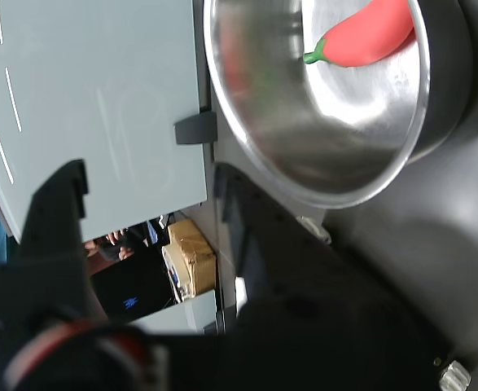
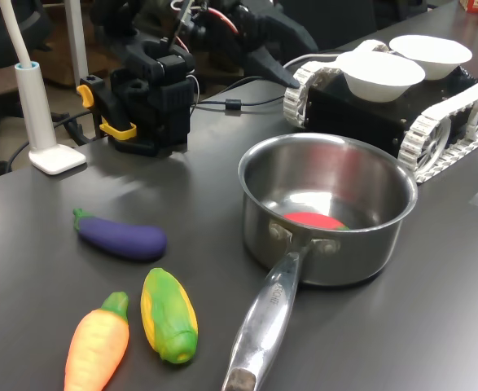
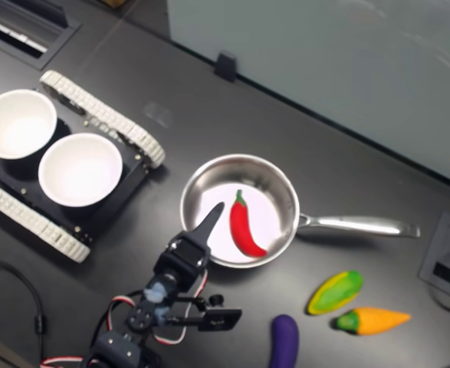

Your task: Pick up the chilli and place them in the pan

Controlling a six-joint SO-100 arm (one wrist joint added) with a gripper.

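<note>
Step in hand: the placing looked done; the chilli [image 3: 244, 225] lay flat on the floor of the pan [image 3: 198, 188], free of any grip, so this read as the release-and-retreat stage.
Chilli: red body with green stem cap, resting inside the pan in all three views; in the first exterior view only a red patch of it [image 2: 312, 219] showed over the rim.
Pan: upright on the dark counter [image 3: 347, 172], its long handle [image 3: 359, 225] pointing toward the second exterior view's right.
Tool: the tool [image 3: 213, 264] was about half open and held nothing; one finger [image 3: 208, 219] reached over the pan's rim, the other [image 3: 223, 317] pointed away, toward the eggplant [image 3: 284, 341].
Wrist view: the camera looked down into the pan [image 1: 247, 106] with the chilli [image 1: 369, 34] near the rim, a dark finger [image 1: 55, 220] in the foreground.
Other toys: eggplant, corn [image 3: 335, 292] and carrot [image 3: 374, 320] lay on the counter beside the pan's handle, apart from the pan.
Bystanders: two white bowls [image 3: 79, 169] sat on a tracked vehicle [image 3: 106, 119], well apart from the pan.
Next move, as a judgement: close the empty tool, already well above the rim, without nudging the pan; no chilli showed outside the pan.
</note>
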